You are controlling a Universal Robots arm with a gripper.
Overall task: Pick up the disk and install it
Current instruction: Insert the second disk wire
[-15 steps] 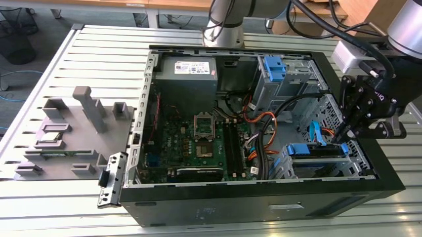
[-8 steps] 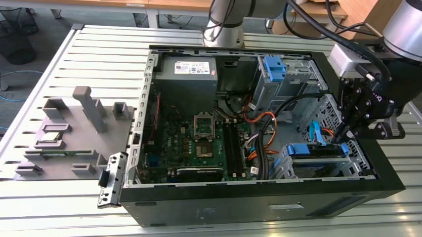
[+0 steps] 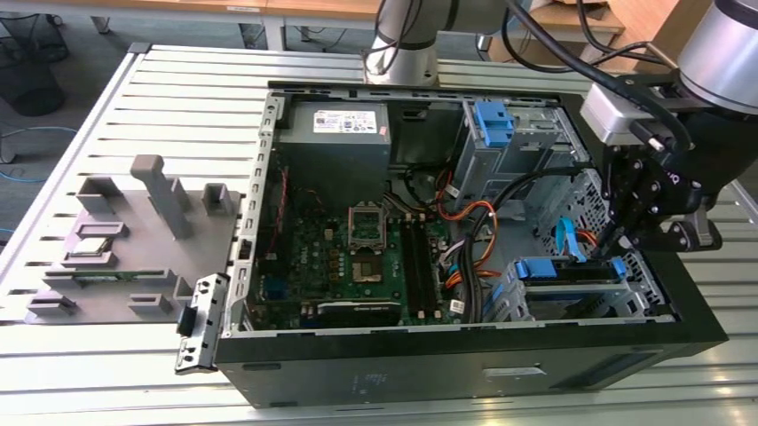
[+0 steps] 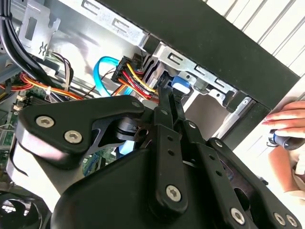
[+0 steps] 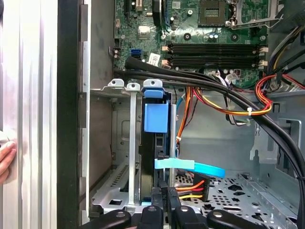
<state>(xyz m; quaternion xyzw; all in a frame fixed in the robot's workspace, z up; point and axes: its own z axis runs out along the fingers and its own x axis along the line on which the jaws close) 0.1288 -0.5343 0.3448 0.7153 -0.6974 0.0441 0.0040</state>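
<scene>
The disk (image 3: pixel 555 270) stands on edge in a slot of the drive cage (image 3: pixel 592 306) at the computer case's corner on the exterior view's right, its blue carrier frame showing on top. In the first wrist view the disk (image 5: pixel 155 118) sits between the cage's metal rails. My gripper (image 3: pixel 619 252) reaches down into the case at the disk's cable end. In both wrist views the fingers lie together, and my gripper (image 5: pixel 164 196) (image 4: pixel 170 93) has its tips at the disk's blue edge (image 4: pixel 182 85). I cannot tell whether they touch it.
A blue data cable (image 5: pixel 190 167) and a red-yellow-black power plug (image 5: pixel 194 187) hang right beside the fingers. Thick black cables (image 5: pixel 228 90) cross above. A person's hand (image 4: pixel 287 128) rests outside the case wall. A grey power-supply box (image 3: pixel 337 124) and an empty blue bracket (image 3: pixel 491 121) sit at the far end.
</scene>
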